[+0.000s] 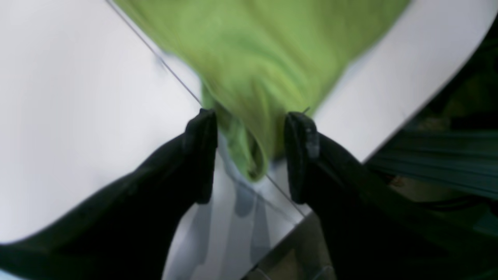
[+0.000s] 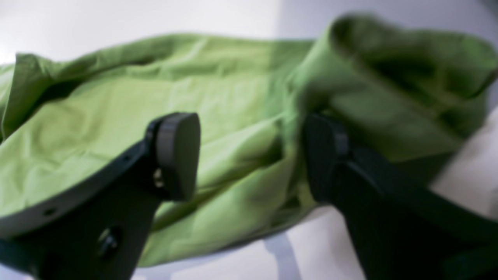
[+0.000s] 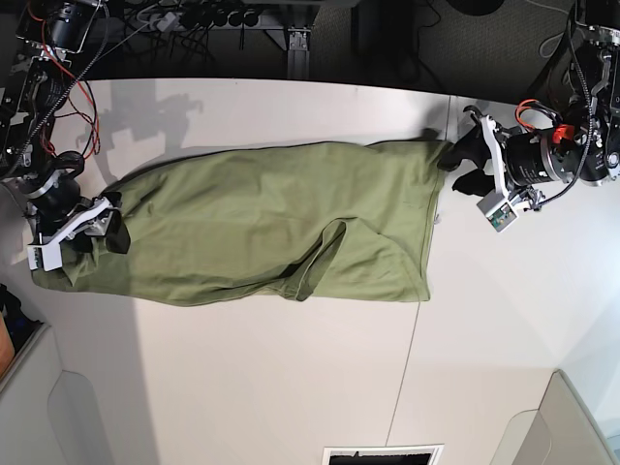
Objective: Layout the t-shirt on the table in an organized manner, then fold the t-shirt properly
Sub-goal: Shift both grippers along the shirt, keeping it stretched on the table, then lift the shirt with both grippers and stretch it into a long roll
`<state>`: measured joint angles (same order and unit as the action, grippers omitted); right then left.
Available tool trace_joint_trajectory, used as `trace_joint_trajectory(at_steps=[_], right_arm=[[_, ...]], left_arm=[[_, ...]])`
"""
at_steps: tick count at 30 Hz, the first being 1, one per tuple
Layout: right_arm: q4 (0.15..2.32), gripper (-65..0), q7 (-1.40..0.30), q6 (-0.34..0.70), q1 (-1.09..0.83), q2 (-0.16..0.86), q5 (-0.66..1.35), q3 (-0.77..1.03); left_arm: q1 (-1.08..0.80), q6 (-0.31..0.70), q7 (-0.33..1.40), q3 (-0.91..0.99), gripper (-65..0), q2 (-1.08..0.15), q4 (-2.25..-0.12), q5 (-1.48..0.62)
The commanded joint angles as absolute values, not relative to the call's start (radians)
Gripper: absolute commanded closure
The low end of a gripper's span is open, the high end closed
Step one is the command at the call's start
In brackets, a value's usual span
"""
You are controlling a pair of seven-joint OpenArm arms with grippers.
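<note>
Two grippers, left gripper (image 1: 249, 155) and right gripper (image 2: 249, 155), stand jaws open at opposite ends of the t-shirt (image 3: 262, 228); soft, light cloth, best pinched at the corners.

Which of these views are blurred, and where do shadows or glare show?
Left wrist view: the olive-green cotton t-shirt is motion-smeared, the white panelled table glares. Right wrist view: soft focus, worst upper right. Base view: sharp, with arm shadows on the table's far edge.

Bare table (image 3: 291, 387) lies open below the t-shirt (image 3: 252, 223), unobstructed.
</note>
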<state>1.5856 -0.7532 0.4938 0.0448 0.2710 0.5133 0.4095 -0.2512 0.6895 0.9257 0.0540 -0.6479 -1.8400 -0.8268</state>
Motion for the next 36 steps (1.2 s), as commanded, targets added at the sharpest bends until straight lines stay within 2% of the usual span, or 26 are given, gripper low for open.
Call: trace_joint_trajectory(at_steps=[1, 7, 14, 15, 16, 18, 19, 22, 23, 24, 25, 27, 28, 32, 36], right_arm=[[1.603, -41.1, -0.734, 0.498, 0.062, 0.285, 0.532, 0.413], [1.603, -41.1, -0.738, 0.499, 0.025, 0.287, 0.531, 0.428], [1.602, -41.1, -0.738, 0.498, -0.034, 0.277, 0.516, 0.428], [1.601, -41.1, -0.737, 0.498, -0.048, 0.277, 0.501, 0.428], [1.597, -41.1, -0.731, 0.498, -0.062, 0.277, 0.492, 0.428], [1.580, -41.1, -0.703, 0.498, -0.079, 0.276, 0.493, 0.428], [1.565, -41.1, -0.692, 0.497, -0.081, 0.276, 0.493, 0.428], [1.509, -40.9, -0.658, 0.497, -0.072, 0.276, 0.494, 0.427], [1.491, -39.5, -0.650, 0.497, -0.069, 0.276, 0.494, 0.426], [1.475, -34.5, -0.652, 0.498, -0.066, 0.277, 0.494, 0.426], [1.466, -26.4, -0.657, 0.498, -0.064, 0.276, 0.494, 0.426], [1.467, -4.7, -0.669, 0.499, -0.064, 0.277, 0.495, 0.426], [1.475, 0.0, -0.687, 0.499, -0.064, 0.278, 0.497, 0.426], [1.561, 0.0, -0.775, 0.548, -0.083, 0.277, 0.571, 0.440], [1.734, 0.0, -0.778, 0.554, -0.147, 0.277, 0.665, 0.496]], left_arm=[[-0.243, 0.698, 0.898, 0.064, -30.3, -0.662, -1.855, -0.844], [-0.313, 0.698, 0.796, 0.064, -30.3, -0.653, -1.850, -0.694], [-0.319, 0.698, 0.775, 0.064, -30.0, -0.589, -1.850, -0.694], [-0.319, 0.698, 0.775, 0.064, -27.7, -0.567, -1.849, -0.694], [-0.319, 0.698, 0.775, 0.064, -21.6, -0.547, -1.846, -0.691], [-0.319, 0.698, 0.773, 0.064, -3.4, -0.512, -1.835, -0.678], [-0.319, 0.698, 0.773, 0.064, 0.0, -0.499, -1.829, -0.672], [-0.319, 0.698, 0.774, 0.064, 0.0, -0.482, -1.813, -0.674], [-0.319, 0.698, 0.775, 0.064, 0.0, -0.482, -1.811, -0.677], [-0.319, 0.698, 0.775, 0.064, 0.0, -0.483, -1.812, -0.681], [-0.318, 0.698, 0.775, 0.064, 0.0, -0.485, -1.812, -0.694], [-0.319, 0.698, 0.787, 0.067, 0.0, -0.499, -1.820, -0.759], [-0.319, 0.698, 0.807, 0.068, 0.0, -0.511, -1.832, -0.805], [-0.340, 0.698, 0.913, 0.089, 0.0, -0.562, -1.951, -0.954], [-0.406, 0.698, 0.923, 0.171, 0.0, -0.601, -2.162, -0.992]])
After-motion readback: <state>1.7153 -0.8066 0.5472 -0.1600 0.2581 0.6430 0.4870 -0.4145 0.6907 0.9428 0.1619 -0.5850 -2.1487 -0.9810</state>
